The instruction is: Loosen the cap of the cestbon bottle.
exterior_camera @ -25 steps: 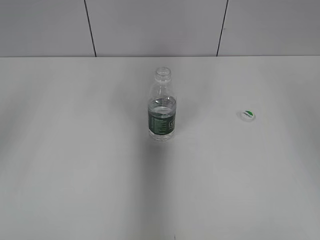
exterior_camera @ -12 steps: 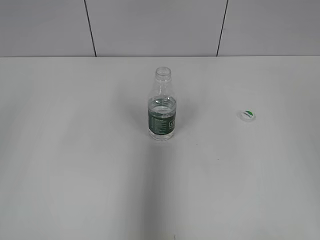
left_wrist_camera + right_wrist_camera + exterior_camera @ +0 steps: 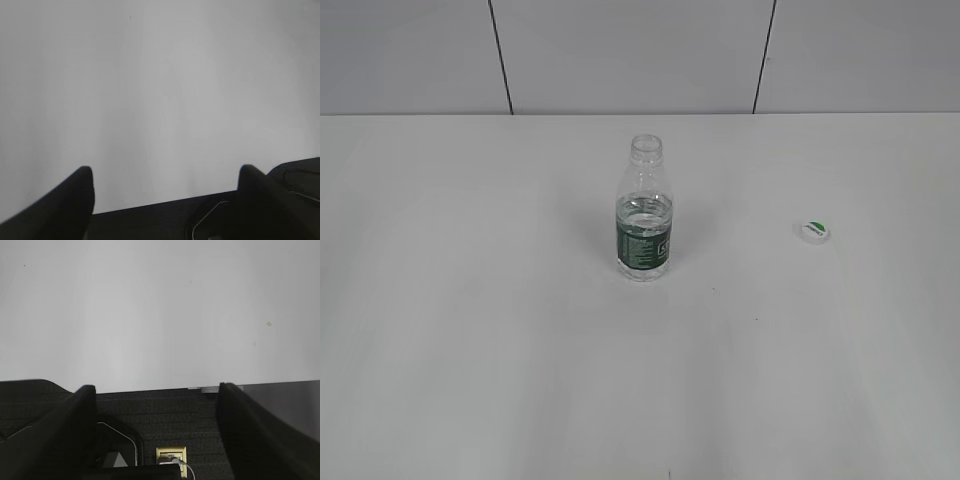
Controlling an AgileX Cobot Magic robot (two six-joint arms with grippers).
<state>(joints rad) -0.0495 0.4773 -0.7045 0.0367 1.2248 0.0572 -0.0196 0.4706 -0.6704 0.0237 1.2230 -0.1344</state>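
Observation:
The cestbon bottle [image 3: 645, 215] stands upright in the middle of the white table, clear with a dark green label band and an open, uncapped neck. The cap [image 3: 813, 231], white with a green logo, lies flat on the table well to the bottle's right. Neither gripper shows in the exterior view. In the left wrist view my left gripper [image 3: 165, 175] is open and empty over the table's near edge. In the right wrist view my right gripper [image 3: 156, 390] is open and empty, also at the near edge. Bottle and cap do not show in either wrist view.
The white table [image 3: 470, 330] runs back to a grey panelled wall [image 3: 620, 55]. Below the table's near edge lies dark floor [image 3: 165, 415] with a yellow socket and white cable [image 3: 171, 456].
A faint shadow across the table's front has faded. Bottle and cap have not moved.

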